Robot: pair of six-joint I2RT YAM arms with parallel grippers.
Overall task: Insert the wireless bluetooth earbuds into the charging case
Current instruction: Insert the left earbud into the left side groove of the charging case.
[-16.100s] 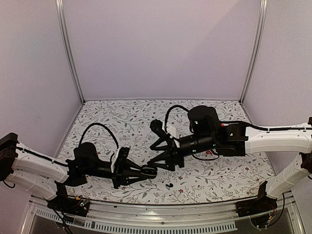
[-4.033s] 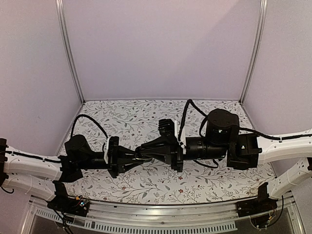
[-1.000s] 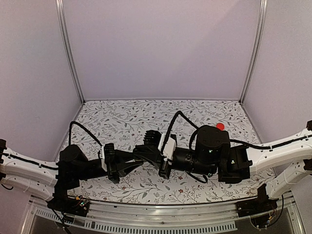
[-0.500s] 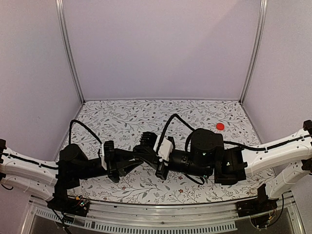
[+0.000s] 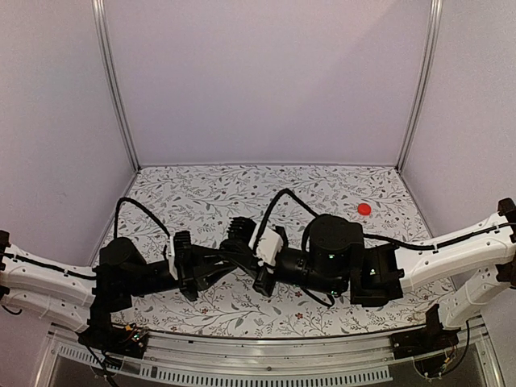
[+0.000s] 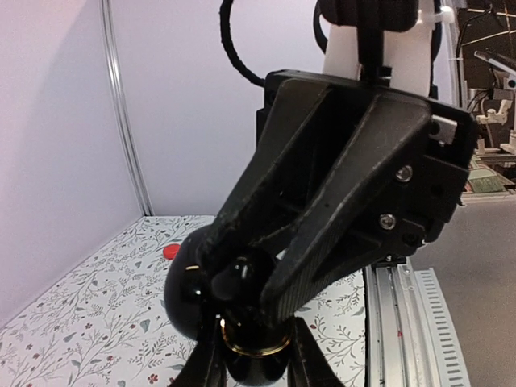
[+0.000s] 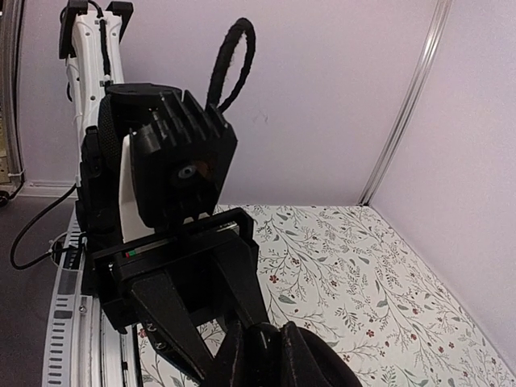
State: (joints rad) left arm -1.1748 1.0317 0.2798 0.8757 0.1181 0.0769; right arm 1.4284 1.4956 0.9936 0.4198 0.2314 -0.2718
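One glossy black earbud [image 6: 239, 279], tiny and rounded, is pinched tight in the right gripper [image 6: 242, 284] just above the gold-rimmed mouth of the black charging case [image 6: 255, 353]. The left gripper [image 6: 256, 368] clamps that case. Both arms reach well above the table [image 5: 201, 193], tips meeting mid-table. A round red piece [image 5: 364, 209] lies far right.

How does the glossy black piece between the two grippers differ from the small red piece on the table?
Colour: the glossy black piece is black with a gold ring; the small red piece is plain red. Place: the black one is held off the table where the left gripper and right gripper meet; the red one lies alone on the table, touched by neither. Both look rounded.
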